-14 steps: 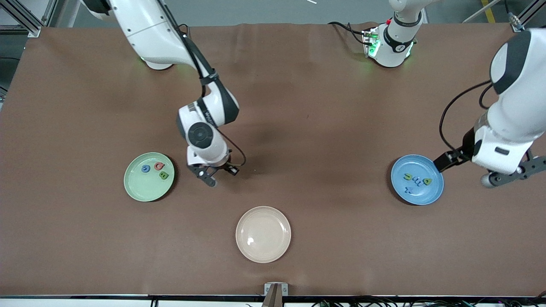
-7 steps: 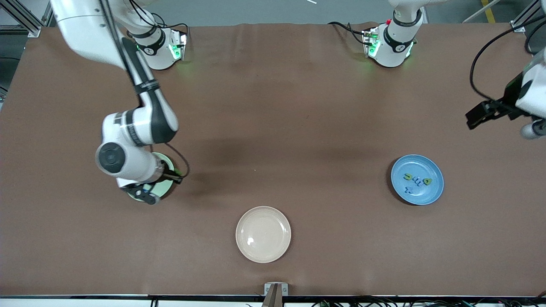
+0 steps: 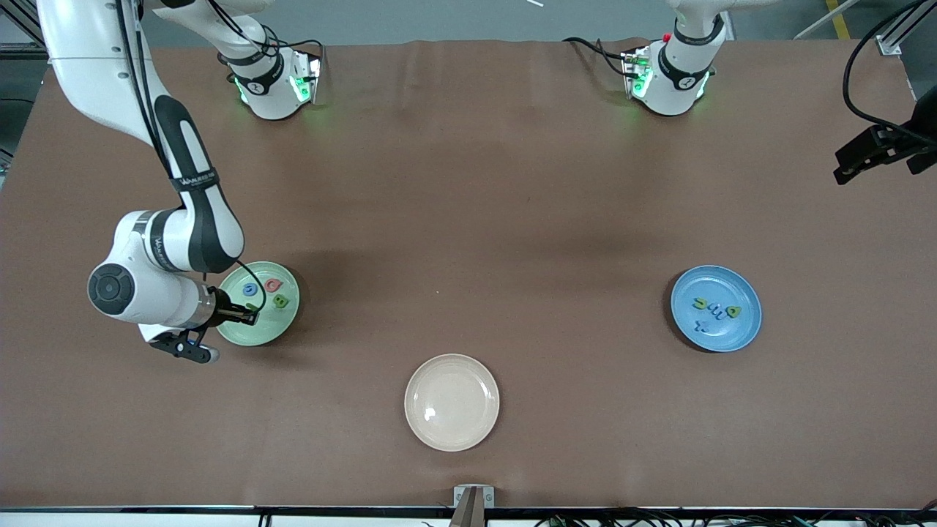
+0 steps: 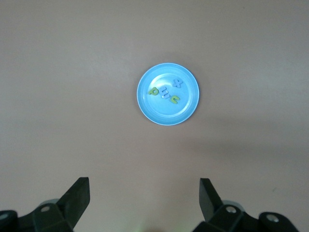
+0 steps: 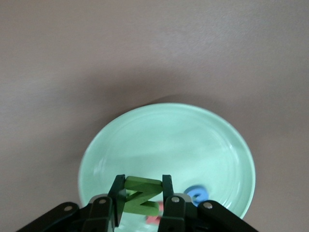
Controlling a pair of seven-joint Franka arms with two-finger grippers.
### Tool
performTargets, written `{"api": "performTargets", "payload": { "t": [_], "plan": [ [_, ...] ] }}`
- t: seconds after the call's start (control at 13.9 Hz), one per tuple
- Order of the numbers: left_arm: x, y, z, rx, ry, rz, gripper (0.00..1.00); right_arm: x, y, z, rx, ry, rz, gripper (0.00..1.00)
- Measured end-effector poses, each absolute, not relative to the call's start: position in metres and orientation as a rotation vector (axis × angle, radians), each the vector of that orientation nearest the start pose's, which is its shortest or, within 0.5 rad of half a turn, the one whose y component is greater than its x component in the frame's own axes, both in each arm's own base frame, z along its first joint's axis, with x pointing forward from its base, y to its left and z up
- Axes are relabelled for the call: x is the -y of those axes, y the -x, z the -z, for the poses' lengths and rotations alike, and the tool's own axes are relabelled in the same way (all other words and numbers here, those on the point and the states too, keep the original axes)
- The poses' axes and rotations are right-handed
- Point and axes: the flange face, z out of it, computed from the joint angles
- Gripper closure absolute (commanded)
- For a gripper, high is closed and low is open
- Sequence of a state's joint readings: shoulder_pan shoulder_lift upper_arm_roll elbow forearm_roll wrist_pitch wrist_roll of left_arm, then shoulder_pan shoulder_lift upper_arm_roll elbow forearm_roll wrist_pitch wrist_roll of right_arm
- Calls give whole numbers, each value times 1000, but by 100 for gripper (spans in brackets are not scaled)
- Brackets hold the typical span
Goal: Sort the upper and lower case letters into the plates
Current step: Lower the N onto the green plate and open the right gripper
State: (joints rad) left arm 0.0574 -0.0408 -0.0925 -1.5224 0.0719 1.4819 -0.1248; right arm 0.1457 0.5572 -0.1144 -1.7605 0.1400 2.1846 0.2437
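The right gripper is clamped on the side edges of a green letter Z, a small, stiff, light piece best pinched like this, over the green plate near the desk's right-arm end. That plate already carries a few letters. The left gripper hangs wide open and empty, waiting over the left-arm edge near the blue plate.

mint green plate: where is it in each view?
Front view: mint green plate toward the right arm's end of the table, partly under the right gripper.
Left wrist view: not in it; only the blue plate shows.
Right wrist view: fills the lower middle.
Shared landmark: blue letter in the plate.
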Motion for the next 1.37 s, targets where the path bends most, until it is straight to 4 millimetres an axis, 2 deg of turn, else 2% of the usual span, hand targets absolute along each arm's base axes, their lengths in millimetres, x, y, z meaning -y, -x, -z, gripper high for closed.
{"api": "performTargets", "payload": {
  "t": [0.14,0.29,0.36,0.79,0.87,0.94,1.01,1.08,1.15,1.37],
  "plan": [
    [15,-527,-664,144,3079,-3,0,-24,-644,-220,-432,3080,-210,95],
    [15,-525,-665,145,3086,-3,0,-26,-637,-204,-428,3082,-234,93],
    [15,-525,-665,144,3086,-3,0,-27,-634,-200,-426,3082,-246,89],
    [18,-525,-664,138,3088,-5,0,-27,-624,-185,-426,3083,-299,81],
    [18,-525,-664,137,3088,-5,0,-27,-623,-184,-426,3083,-301,68],
    [18,-525,-664,137,3088,-5,0,-27,-623,-184,-426,3083,-297,48],
    [18,-525,-664,136,3088,-5,0,-27,-624,-184,-426,3083,-293,38],
    [19,-525,-664,134,3088,-5,0,-27,-624,-184,-426,3083,-288,14],
    [19,-525,-664,132,3088,-5,0,-27,-625,-185,-425,3084,-280,0],
    [24,-525,-664,121,3088,-4,0,-28,-631,-192,-422,3083,-252,0]
  ]
}}
